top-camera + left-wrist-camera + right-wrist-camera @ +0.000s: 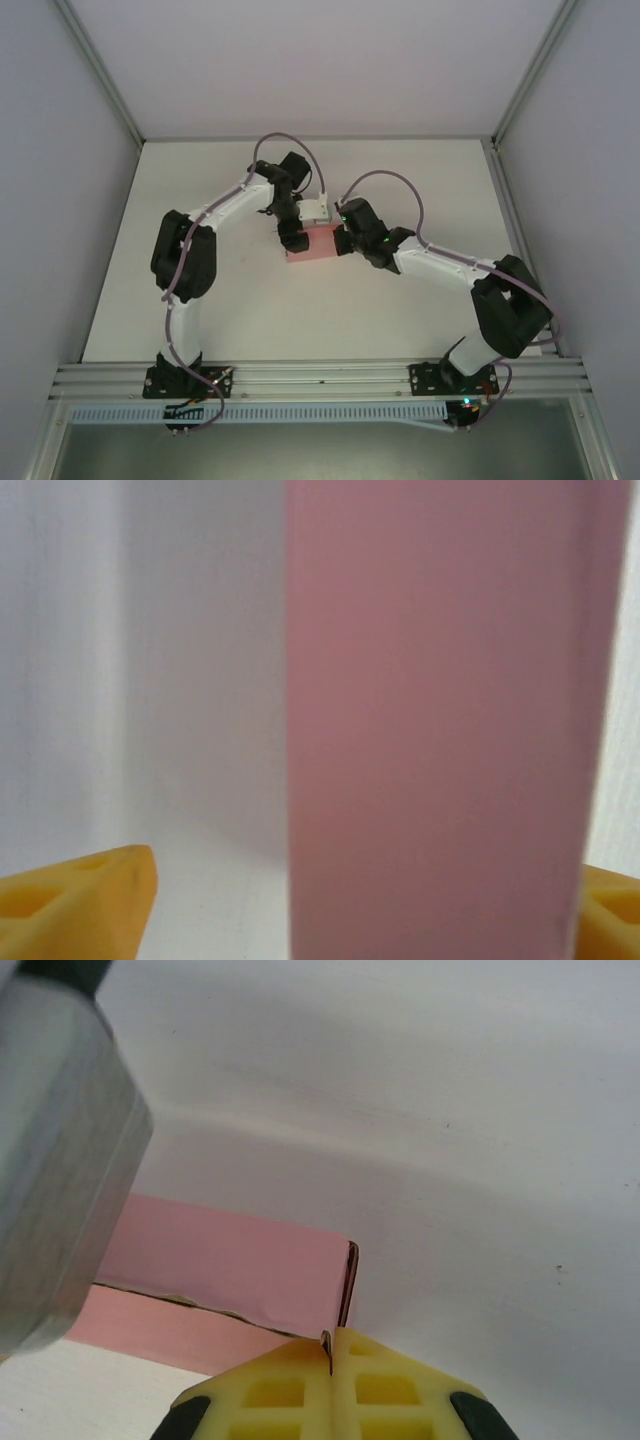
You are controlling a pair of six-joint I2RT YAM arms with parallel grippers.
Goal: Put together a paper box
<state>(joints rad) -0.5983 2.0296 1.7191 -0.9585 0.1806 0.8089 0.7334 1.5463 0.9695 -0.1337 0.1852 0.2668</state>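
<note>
Left gripper (291, 238): fingers spread, straddling the nine o'clock end of the pink thin-card paper box (320, 246), not clamped. The box sits mid white table (420, 180). Right gripper (331, 1352), at three o'clock: pads pinched on a thin flap edge. Recommendation: left steadies the body while right folds slowly, to avoid tearing.

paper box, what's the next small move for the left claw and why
Probably close the left claw on the paper box: its pink panel stands between the open fingers, while the right claw pinches an edge.
</note>
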